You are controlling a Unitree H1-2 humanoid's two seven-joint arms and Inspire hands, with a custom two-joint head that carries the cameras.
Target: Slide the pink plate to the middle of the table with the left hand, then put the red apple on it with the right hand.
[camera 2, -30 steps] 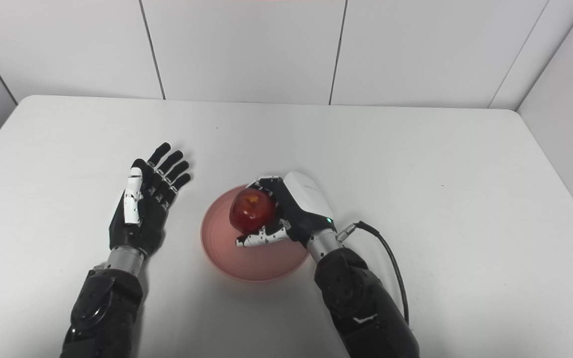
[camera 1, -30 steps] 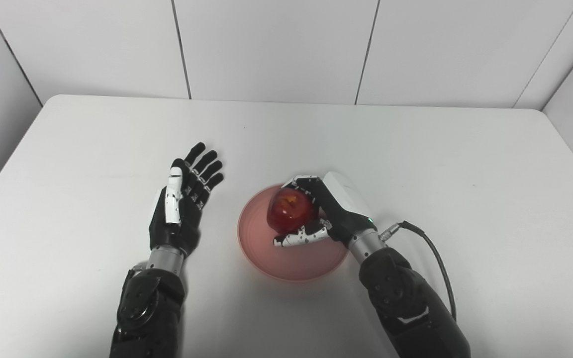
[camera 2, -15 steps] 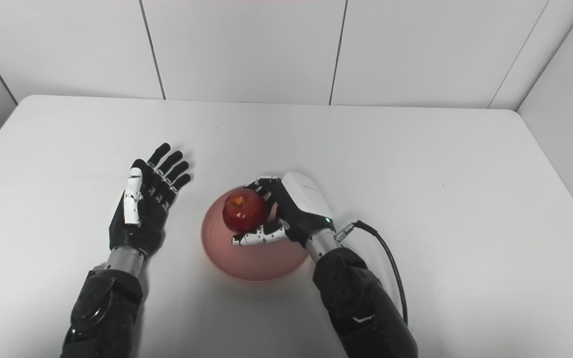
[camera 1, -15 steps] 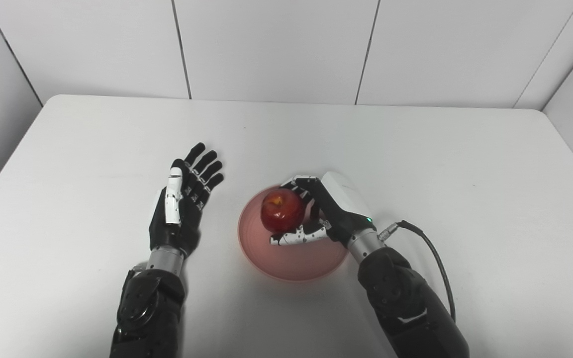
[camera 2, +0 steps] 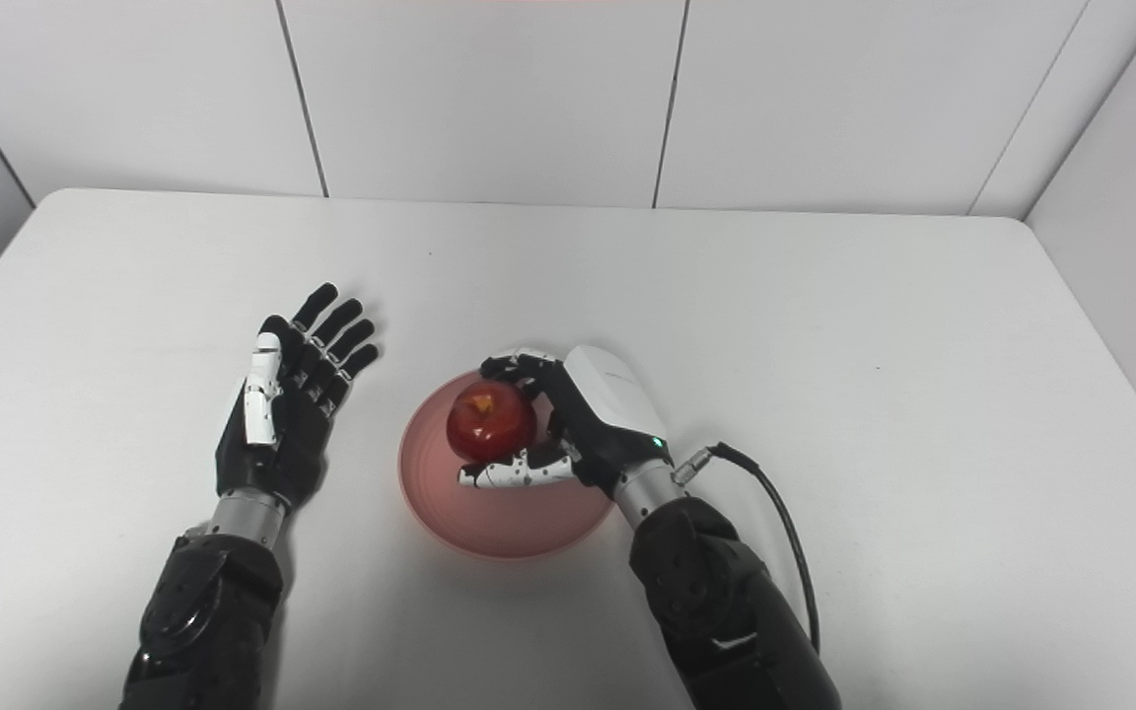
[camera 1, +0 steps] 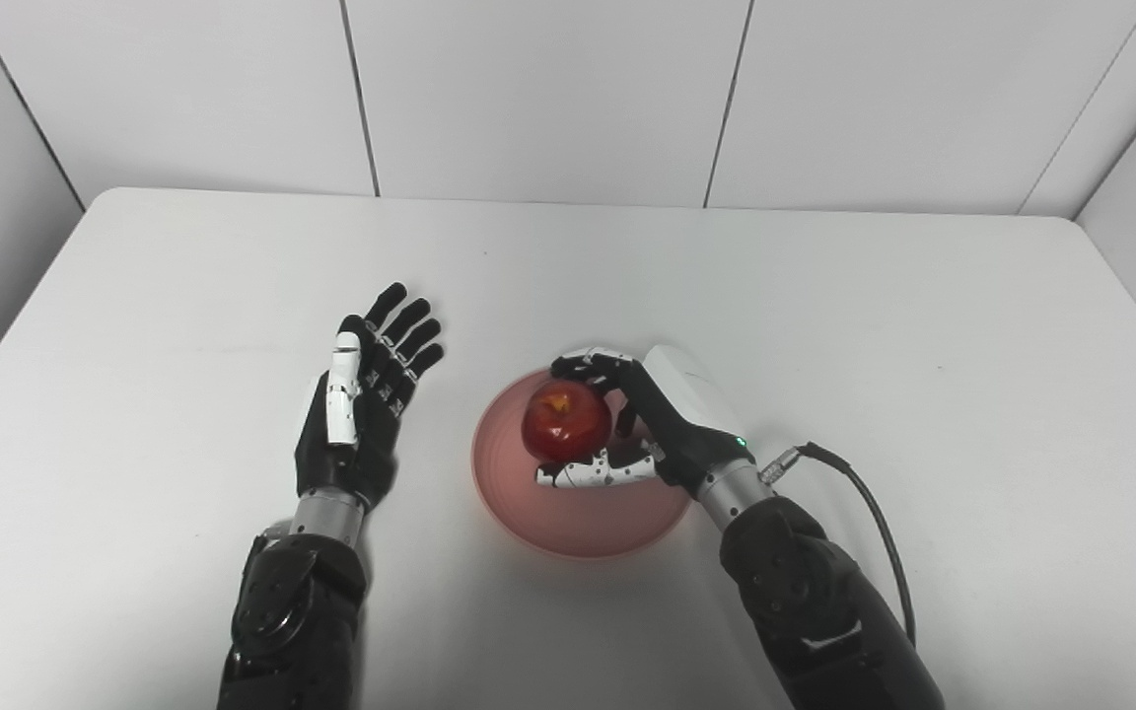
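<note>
The pink plate lies on the white table near its middle. A red apple rests on the plate's far half. My right hand comes in from the right and is loosening around the apple, with dark fingers curled over its top and the white thumb along its near side. A narrow gap shows between apple and palm. My left hand lies open and palm up on the table, left of the plate and apart from it, holding nothing.
A black cable loops from my right wrist across the table to the right. The white table ends at white wall panels behind and on both sides.
The right hand lowered the apple onto the plate and carried it a little left. Its fingers have stretched out somewhat and the wrist has drawn slightly right. The left hand has not moved.
</note>
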